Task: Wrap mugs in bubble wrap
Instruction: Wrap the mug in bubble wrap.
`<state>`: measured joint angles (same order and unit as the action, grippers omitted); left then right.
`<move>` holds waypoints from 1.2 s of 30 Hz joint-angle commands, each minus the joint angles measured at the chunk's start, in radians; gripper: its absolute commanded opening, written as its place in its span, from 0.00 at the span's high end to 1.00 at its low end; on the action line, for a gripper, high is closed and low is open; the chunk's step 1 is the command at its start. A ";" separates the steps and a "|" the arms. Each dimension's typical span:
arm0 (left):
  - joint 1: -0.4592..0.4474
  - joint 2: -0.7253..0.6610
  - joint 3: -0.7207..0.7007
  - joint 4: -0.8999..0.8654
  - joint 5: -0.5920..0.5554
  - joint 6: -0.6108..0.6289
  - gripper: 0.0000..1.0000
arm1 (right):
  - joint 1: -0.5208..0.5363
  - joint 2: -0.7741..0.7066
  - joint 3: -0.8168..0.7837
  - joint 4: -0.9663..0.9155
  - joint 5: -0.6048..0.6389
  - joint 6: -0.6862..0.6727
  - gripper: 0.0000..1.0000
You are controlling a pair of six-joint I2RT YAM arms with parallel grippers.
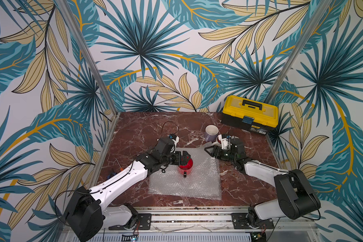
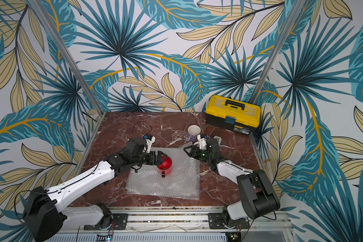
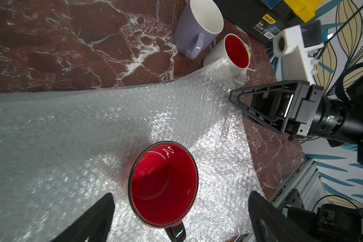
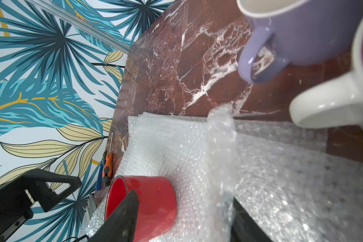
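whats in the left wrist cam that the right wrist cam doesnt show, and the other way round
Only the left wrist view: the inside of the red mug from above, the toolbox, and the right tool at the raised corner of the bubble wrap. Only the right wrist view: an orange-handled screwdriver and the left tool seen from outside. Both: the red mug, the lavender mug, the white mug and the bubble wrap.

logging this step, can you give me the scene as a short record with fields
red mug: upright on the bubble wrap, unwrapped
left pincer: open, over the red mug
right pincer: at the wrap's raised far corner, grip unclear
waiting: purple mug, white mug, near that corner
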<state>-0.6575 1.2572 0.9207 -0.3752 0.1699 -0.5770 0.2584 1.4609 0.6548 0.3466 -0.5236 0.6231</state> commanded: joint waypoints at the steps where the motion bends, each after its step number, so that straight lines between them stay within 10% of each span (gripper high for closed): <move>1: 0.000 -0.016 -0.012 0.024 0.009 -0.006 0.00 | -0.011 0.017 0.046 -0.091 0.002 -0.059 0.39; 14: 0.001 -0.024 -0.022 0.024 -0.003 -0.011 0.00 | -0.014 0.102 0.184 -0.293 0.027 -0.158 0.52; 26: 0.000 -0.015 -0.020 0.024 -0.055 -0.089 0.00 | -0.007 0.062 0.214 -0.363 0.051 -0.184 0.94; 36: 0.001 -0.027 -0.035 0.024 -0.150 -0.232 0.00 | 0.093 -0.091 0.211 -0.415 0.054 -0.139 1.00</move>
<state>-0.6575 1.2564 0.9180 -0.3679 0.0669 -0.7559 0.3248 1.3930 0.8585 -0.0319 -0.4786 0.4683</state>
